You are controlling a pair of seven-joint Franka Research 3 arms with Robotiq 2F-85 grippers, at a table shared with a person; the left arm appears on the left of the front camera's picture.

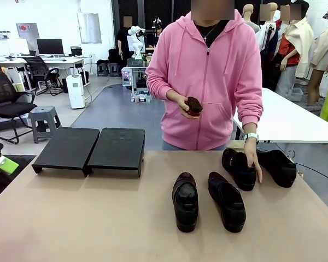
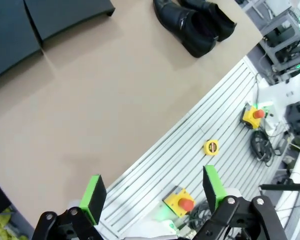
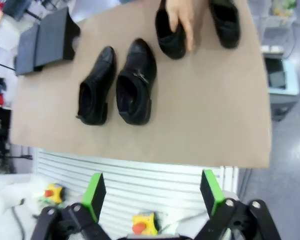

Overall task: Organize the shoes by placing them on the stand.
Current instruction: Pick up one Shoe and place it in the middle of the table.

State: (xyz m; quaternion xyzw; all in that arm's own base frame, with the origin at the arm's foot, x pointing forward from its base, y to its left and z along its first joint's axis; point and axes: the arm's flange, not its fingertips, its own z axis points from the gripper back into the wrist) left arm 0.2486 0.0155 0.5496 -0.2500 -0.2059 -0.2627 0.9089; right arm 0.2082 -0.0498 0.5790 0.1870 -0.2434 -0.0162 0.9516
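**Four shoes on the table, stand bare, nothing placed yet**

As far as the pictures show, no part of the task is done. The stand [image 1: 90,148] sits at the far left of the table [image 1: 87,218], its two black platforms side by side with nothing on them. All four shoes lie on the right half of the tabletop. The near-left shoe [image 1: 185,201] and near-right shoe [image 1: 227,200] lie just beside each other. Farther off, the far-left shoe [image 1: 238,169] lies under the person's resting hand [image 1: 253,162]. The far-right shoe [image 1: 277,167] lies close to the table's right edge. The person's other hand [image 1: 187,103] holds a small dark brown object that is too small to identify.

The left gripper [image 2: 152,192] and right gripper [image 3: 153,191] are both released and empty, hanging high above the table's near edge.

A wide stretch of bare tabletop separates the stand from the shoes, so carrying across looks unobstructed. The near pair stands well clear of every edge and seems the easier start. The covered shoe is best left until the hand lifts.
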